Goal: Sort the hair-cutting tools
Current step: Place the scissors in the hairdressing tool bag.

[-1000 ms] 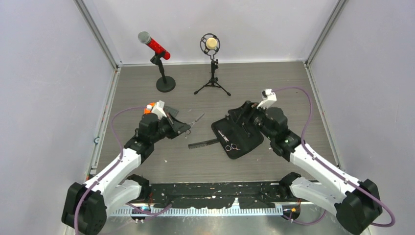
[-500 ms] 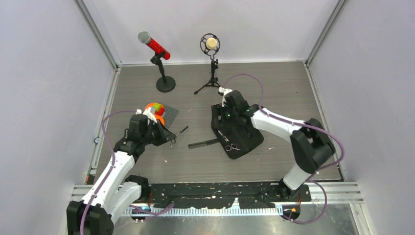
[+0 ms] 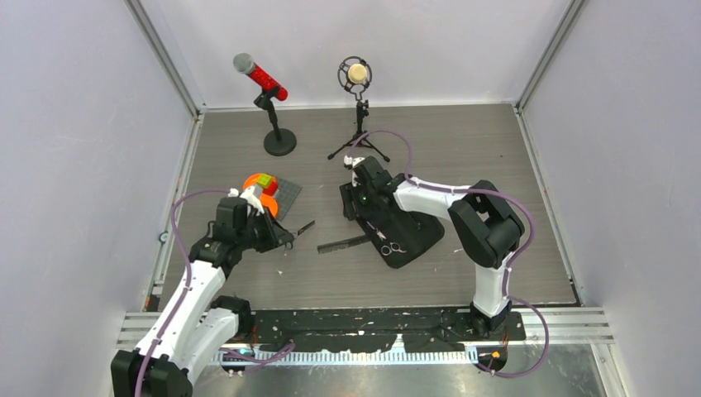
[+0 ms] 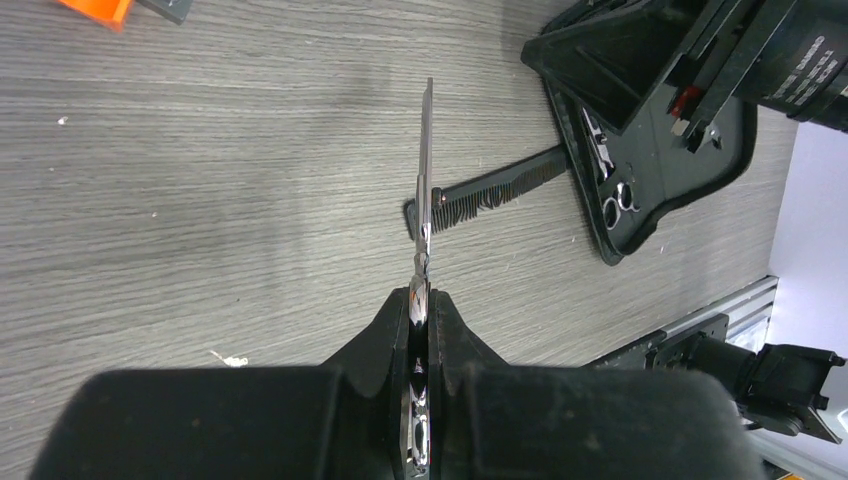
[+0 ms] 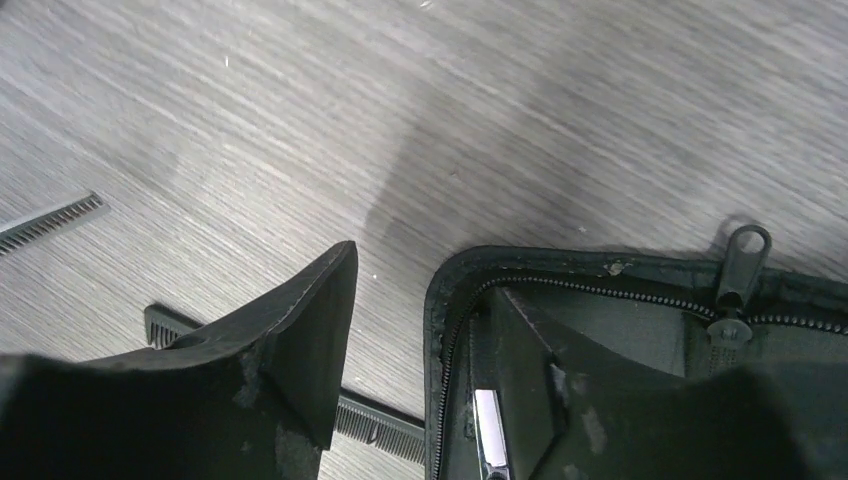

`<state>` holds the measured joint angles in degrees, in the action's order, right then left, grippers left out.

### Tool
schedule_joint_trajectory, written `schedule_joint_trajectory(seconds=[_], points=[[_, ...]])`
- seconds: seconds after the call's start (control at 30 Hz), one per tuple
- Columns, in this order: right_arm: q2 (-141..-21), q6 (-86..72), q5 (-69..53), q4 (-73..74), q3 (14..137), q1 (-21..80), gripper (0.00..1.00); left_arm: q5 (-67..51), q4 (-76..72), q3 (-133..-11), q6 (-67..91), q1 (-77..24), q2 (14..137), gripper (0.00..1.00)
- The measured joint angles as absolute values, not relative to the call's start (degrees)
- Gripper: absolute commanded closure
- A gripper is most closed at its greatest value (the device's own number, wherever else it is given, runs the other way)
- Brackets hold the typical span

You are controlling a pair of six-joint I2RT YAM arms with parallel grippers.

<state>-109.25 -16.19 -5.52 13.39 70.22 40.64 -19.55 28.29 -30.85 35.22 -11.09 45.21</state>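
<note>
My left gripper [image 3: 285, 237] is shut on a pair of slim silver scissors [image 4: 425, 160], blade sticking out forward just above the table. A narrow black comb [image 3: 343, 244] lies on the table between the scissors' tip and the open black zip case [image 3: 417, 236]. Another pair of silver scissors [image 3: 390, 246] lies inside the case. My right gripper [image 5: 415, 340] is open at the case's left corner [image 5: 445, 290]. One finger [image 5: 295, 330] is outside over the table and the other [image 5: 540, 370] is inside the case, beside a silver blade [image 5: 490, 425].
A red microphone [image 3: 260, 76] on a round base and a cream microphone [image 3: 357, 74] on a tripod stand at the back. An orange and green object [image 3: 263, 183] on a dark mat [image 3: 287, 195] sits behind my left gripper. Walls close in left, right and back.
My right arm swung left across the case to its left corner, and its jaws narrowed. My left gripper drew back a little to the left with the scissors.
</note>
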Motion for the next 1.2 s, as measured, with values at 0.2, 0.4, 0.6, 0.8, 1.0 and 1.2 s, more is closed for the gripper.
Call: schedule_joint_trajectory(seconds=[0.2, 0.4, 0.6, 0.8, 1.0, 1.2], points=[[-109.8, -13.5, -5.0, 14.0, 70.3, 44.8, 0.57, -19.5, 30.5, -32.3, 33.9, -10.2, 44.8, 1.0], [-107.5, -9.6, -6.1, 14.7, 67.2, 50.9, 0.58, -20.4, 31.3, -34.4, 32.3, -9.6, 44.4, 1.0], [-101.0, -7.6, -7.9, 17.7, 61.3, 54.3, 0.54, -26.1, 29.7, -34.6, 32.4, -9.6, 45.8, 1.0], [-91.1, -7.4, -7.7, 19.6, 60.1, 52.4, 0.5, -32.9, 24.1, -34.2, 36.3, -9.6, 47.7, 1.0], [-82.6, -7.3, -8.3, 18.9, 59.4, 41.5, 0.5, -34.4, 18.8, -31.2, 41.9, -12.8, 47.6, 1.0], [-88.1, -6.0, -9.4, 19.0, 60.4, 29.2, 0.51, -31.5, 12.4, -25.1, 49.5, -19.4, 47.6, 1.0]])
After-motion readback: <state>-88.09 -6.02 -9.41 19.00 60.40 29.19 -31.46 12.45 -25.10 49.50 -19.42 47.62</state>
